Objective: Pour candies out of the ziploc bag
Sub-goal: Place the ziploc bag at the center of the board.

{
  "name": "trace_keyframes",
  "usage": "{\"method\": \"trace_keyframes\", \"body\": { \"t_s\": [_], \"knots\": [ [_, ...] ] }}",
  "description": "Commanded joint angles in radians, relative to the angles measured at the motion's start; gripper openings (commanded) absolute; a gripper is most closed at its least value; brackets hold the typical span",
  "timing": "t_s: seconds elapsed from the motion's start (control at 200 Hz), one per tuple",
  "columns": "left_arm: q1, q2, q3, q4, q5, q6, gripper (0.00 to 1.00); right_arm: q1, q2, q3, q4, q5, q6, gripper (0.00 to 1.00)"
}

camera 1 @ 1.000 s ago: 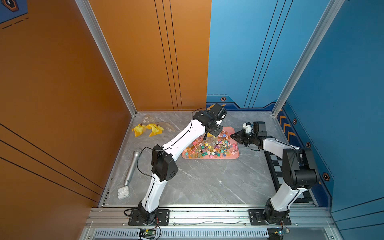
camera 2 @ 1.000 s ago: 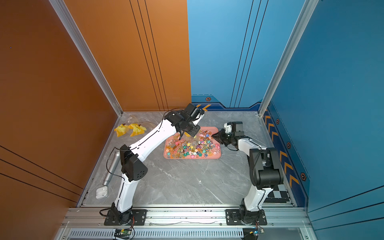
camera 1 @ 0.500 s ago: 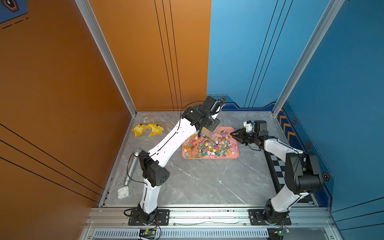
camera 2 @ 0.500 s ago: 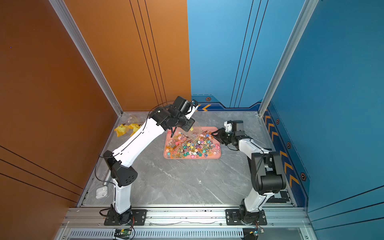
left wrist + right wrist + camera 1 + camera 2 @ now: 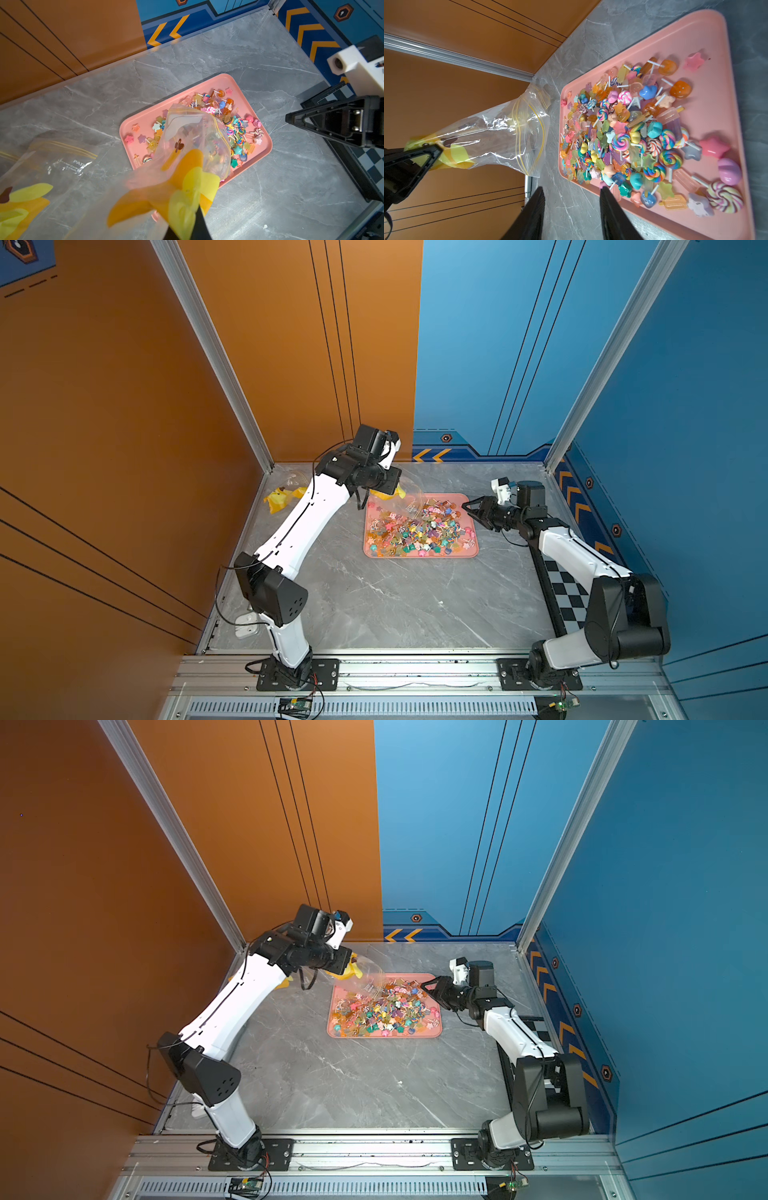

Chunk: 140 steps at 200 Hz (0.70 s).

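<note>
Over pink tray [image 5: 708, 37] of glossy candies [image 5: 623, 137], left gripper [image 5: 433, 150] pinching crinkled ziploc bag [image 5: 500, 135], right gripper [image 5: 572, 190] parted.

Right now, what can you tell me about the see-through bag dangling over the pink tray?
The ziploc bag is clear, crinkled plastic with a thin yellow zip line around its open mouth and a yellow-and-orange printed bottom. The left arm's fingers pinch that bottom, so it hangs tilted, mouth down, over the pink tray of candies. It looks nearly empty. Whether its mouth touches the tray cannot be told.
</note>
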Motion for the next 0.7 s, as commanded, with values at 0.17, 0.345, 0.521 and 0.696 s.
{"method": "trace_keyframes", "body": {
  "t_s": [0.17, 0.345, 0.521, 0.696],
  "knots": [
    [0.177, -0.222, -0.294, 0.279, 0.165, -0.161, 0.0, 0.016, -0.051, -0.022, -0.064, 0.034, -0.04, 0.47],
    [0.27, -0.348, -0.463, 0.382, 0.157, -0.204, 0.0, 0.022, -0.057, -0.033, -0.068, 0.041, -0.044, 0.47],
    [0.359, -0.445, -0.61, 0.459, 0.193, -0.255, 0.0, 0.032, -0.056, -0.047, -0.066, 0.056, -0.053, 0.48],
    [0.413, -0.516, -0.722, 0.503, 0.199, -0.272, 0.0, 0.047, -0.042, -0.046, -0.058, 0.06, -0.053, 0.48]
  ]
}}
